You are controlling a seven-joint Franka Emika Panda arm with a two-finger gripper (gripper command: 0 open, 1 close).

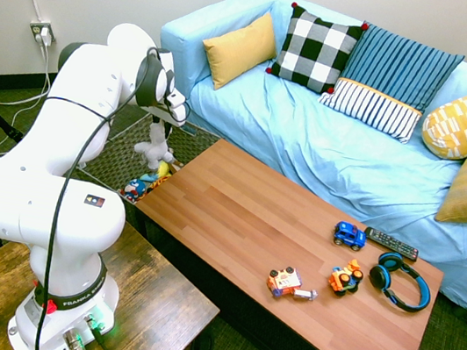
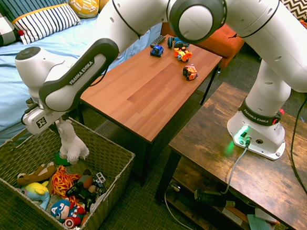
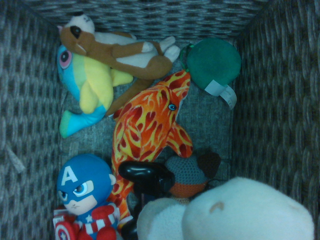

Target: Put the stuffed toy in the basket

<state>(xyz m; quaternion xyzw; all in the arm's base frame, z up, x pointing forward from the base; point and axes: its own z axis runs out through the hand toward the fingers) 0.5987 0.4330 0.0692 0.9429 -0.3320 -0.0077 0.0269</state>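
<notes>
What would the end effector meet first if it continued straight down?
Holding the stuffed toy, the end effector would probably press it onto the crocheted toy or the black controller; depth is unclear.

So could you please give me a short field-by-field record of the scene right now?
gripper: shut on the stuffed toy, pointing down
stuffed toy: white, hanging from the gripper inside the basket's rim
basket: on the floor at the end of the table, already holding other plush toys
table: toy cars, headphones, remote
task: toy not yet released

Blue sofa (image 1: 327, 145) (cushions piled) behind wooden coffee table (image 1: 244, 221).
</notes>
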